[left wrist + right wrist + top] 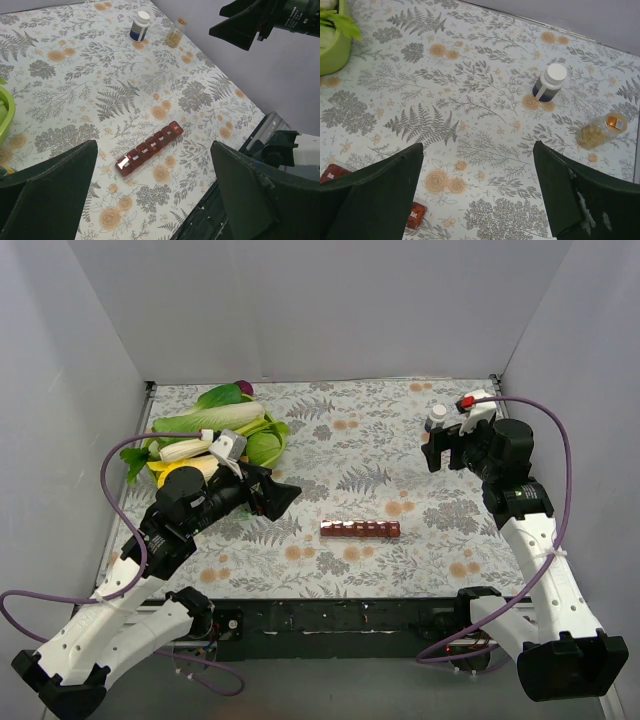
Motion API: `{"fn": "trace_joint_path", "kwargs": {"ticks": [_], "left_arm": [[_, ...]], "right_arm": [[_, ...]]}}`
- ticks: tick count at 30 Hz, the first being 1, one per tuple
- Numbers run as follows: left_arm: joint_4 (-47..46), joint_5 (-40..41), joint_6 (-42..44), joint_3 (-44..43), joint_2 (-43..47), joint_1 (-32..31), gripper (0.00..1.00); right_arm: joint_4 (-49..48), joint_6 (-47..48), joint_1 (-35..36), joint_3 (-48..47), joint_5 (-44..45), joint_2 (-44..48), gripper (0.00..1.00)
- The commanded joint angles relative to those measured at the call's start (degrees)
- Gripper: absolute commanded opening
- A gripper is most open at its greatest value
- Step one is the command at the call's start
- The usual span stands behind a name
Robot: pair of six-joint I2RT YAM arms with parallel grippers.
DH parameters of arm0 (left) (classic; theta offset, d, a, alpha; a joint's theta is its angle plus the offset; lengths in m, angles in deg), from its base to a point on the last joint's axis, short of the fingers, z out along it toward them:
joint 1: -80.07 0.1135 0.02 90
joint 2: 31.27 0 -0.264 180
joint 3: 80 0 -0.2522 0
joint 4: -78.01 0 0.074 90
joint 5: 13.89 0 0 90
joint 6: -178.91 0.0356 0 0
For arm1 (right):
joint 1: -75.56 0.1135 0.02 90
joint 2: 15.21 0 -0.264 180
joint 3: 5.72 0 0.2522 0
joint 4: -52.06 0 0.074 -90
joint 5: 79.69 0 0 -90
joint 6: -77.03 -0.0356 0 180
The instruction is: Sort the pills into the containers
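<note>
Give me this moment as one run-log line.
phase: pre-grasp | left gripper: open, empty | right gripper: open, empty | containers: mid-table, untouched | white-capped bottle, clear pill bottle: far right

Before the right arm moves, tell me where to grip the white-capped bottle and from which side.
Take the white-capped bottle by its dark round body, just under the cap, probably from the near side with the open right gripper. It stands upright, and the clear pill bottle sits apart, leaving room for both fingers.
</note>
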State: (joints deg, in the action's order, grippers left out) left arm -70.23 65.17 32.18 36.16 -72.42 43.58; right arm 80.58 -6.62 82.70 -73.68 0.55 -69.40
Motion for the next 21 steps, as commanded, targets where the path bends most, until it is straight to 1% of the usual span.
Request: {"fn": "trace_joint_path", "kwargs": {"ticks": [1, 3, 4, 5, 6, 7, 8, 9, 11, 12, 13, 15, 16, 21], "left_arm": [[0.11, -0.31, 1.01, -1.07, 0.01, 0.37, 0.98], [-0.16, -0.40, 1.01, -0.72, -0.16, 0.37, 0.98], [-0.33, -0.31, 0.83, -0.63, -0.16, 0.37, 0.98], [-0.42, -0.48, 0.66, -0.28, -0.16, 0.37, 0.98], [-0.86, -0.57, 0.48, -0.10, -0.42, 0.28, 0.98], [-0.95, -1.36, 0.39, 0.16, -0.51, 0.28, 0.98], [-1.21, -1.89, 0.30, 0.51, -0.60, 0.28, 0.98], [-1.30, -2.33, 0.04, 1.04, -1.04, 0.28, 0.98], [-1.39, -3.90, -0.13, 1.65, -1.30, 0.37, 0.98], [-1.47, -4.78, -0.05, 2.27, -1.48, 0.37, 0.98], [-1.48, -5.49, -0.05, 2.71, -1.66, 0.37, 0.98], [-1.39, -7.77, 0.04, 4.02, -1.83, 0.37, 0.98], [-1.39, -8.48, 0.21, 4.47, -1.83, 0.37, 0.98], [-1.74, -11.29, 1.88, 8.16, -1.48, 0.37, 0.98]], "right_arm": [[-1.67, 3.83, -0.11, -0.21, -8.30, 0.15, 0.98], [-0.36, 10.41, -0.02, 0.14, -14.64, -0.03, 0.98], [2.96, 13.66, -0.10, 0.32, -23.20, -0.30, 0.98], [5.77, 23.87, -0.02, 0.14, -28.77, -0.82, 0.98], [8.67, 28.24, -0.10, 0.14, -33.96, -1.35, 0.98], [12.53, 31.50, 0.16, 1.27, -41.41, -2.48, 0.98], [13.53, 37.01, 0.59, 2.07, -43.83, -2.93, 0.98], [14.67, 39.24, 1.56, 2.60, -44.81, -3.37, 0.98], [15.47, 42.50, 6.12, 4.87, -41.15, -4.60, 0.98], [15.82, 46.43, 7.61, 5.76, -39.13, -5.04, 0.98], [16.08, 48.04, 10.24, 6.55, -35.19, -5.91, 0.98], [15.21, 51.55, 12.63, 9.27, -31.92, -6.71, 0.98], [14.25, 52.09, 14.55, 10.24, -29.46, -7.50, 0.98], [8.11, 53.15, 19.40, 14.99, -25.31, -10.66, 0.98]]}}
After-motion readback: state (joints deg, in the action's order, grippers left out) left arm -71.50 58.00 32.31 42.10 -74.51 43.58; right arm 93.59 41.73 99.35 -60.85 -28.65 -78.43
